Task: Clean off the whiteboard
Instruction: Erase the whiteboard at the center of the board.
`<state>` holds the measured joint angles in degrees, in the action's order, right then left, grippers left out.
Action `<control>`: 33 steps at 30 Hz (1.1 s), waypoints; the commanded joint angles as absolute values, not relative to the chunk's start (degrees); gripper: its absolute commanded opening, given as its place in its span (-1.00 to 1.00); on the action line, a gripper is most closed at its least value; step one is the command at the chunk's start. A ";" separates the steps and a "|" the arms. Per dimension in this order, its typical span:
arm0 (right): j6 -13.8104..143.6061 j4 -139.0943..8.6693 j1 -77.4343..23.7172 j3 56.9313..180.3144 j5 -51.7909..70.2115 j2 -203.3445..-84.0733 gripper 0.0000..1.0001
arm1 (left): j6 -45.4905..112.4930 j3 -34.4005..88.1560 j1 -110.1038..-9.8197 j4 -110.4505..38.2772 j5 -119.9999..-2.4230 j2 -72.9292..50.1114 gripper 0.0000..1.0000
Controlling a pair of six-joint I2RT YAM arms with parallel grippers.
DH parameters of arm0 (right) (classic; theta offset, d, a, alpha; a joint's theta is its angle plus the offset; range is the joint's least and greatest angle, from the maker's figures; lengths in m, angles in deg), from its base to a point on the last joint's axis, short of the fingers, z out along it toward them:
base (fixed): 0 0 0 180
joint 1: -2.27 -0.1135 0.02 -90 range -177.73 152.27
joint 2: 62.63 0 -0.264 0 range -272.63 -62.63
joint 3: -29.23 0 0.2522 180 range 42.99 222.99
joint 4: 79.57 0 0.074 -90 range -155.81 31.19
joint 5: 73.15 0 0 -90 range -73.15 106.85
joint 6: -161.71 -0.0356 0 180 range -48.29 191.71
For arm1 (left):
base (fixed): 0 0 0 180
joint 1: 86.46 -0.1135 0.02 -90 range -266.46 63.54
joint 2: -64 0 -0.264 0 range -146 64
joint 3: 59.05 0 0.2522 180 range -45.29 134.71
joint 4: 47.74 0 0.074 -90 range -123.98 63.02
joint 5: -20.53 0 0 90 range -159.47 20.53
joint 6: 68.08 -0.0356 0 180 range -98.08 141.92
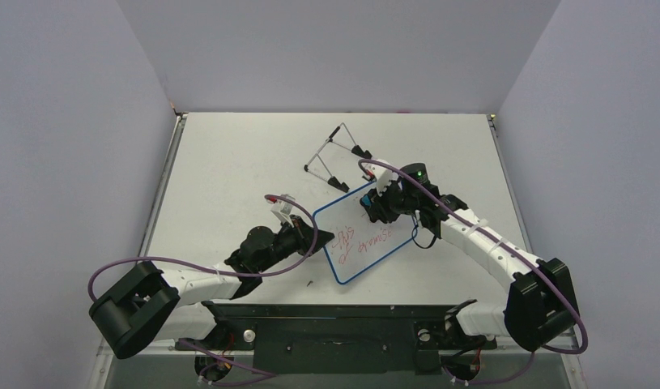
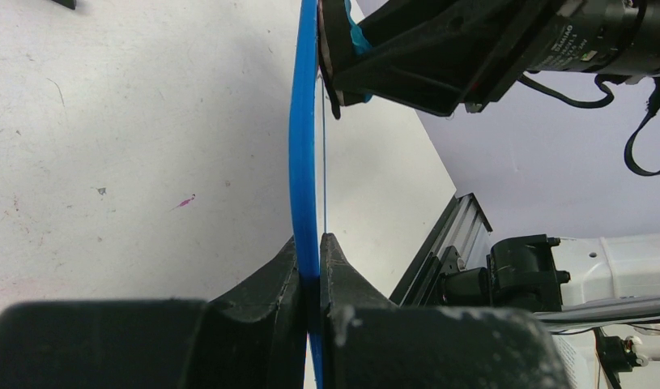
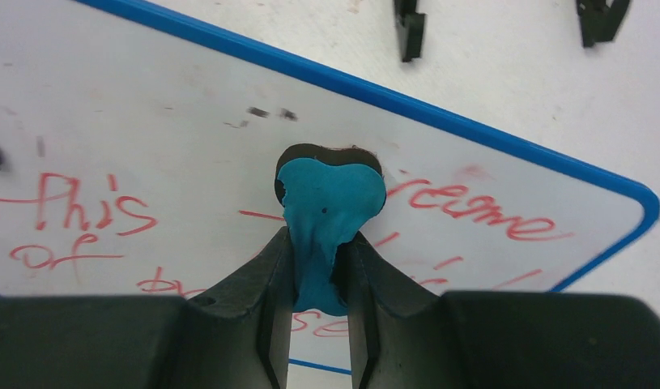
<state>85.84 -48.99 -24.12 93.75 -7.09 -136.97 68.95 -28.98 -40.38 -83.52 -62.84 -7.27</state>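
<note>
**Eraser down, red writing to the near side**

The left gripper is pinching the whiteboard's blue rim at mid-table. The right gripper is clenching the blue eraser and pressing it on the board's far part. Most red writing is lying nearer, towards the left claw.

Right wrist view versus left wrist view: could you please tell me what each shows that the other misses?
Only the right wrist view shows the red writing on the whiteboard face and the stand's black feet. Only the left wrist view shows the left gripper shut on the board's rim, seen edge-on. Both show the right gripper holding the blue eraser against the board.
</note>
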 commanded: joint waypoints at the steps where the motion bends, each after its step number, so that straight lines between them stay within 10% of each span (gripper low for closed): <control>1: 87.81 -51.37 -27.59 93.31 -13.17 -135.04 -1.00 | 67.30 -28.62 -39.91 -88.16 -60.94 -4.97 -1.00; 7: 84.68 -55.61 -24.83 92.46 -0.38 -135.05 -1.00 | 66.92 -28.45 -39.79 -87.60 -61.05 -4.49 -1.00; 33: 91.37 -47.37 -23.36 94.08 -15.05 -134.33 -1.00 | 67.02 -28.42 -39.88 -88.79 -60.45 -5.52 -1.00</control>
<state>87.70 -50.10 -22.22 92.72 -6.83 -136.06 67.81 -29.43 -40.38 -83.32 -62.77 -6.13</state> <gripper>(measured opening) 0.209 0.035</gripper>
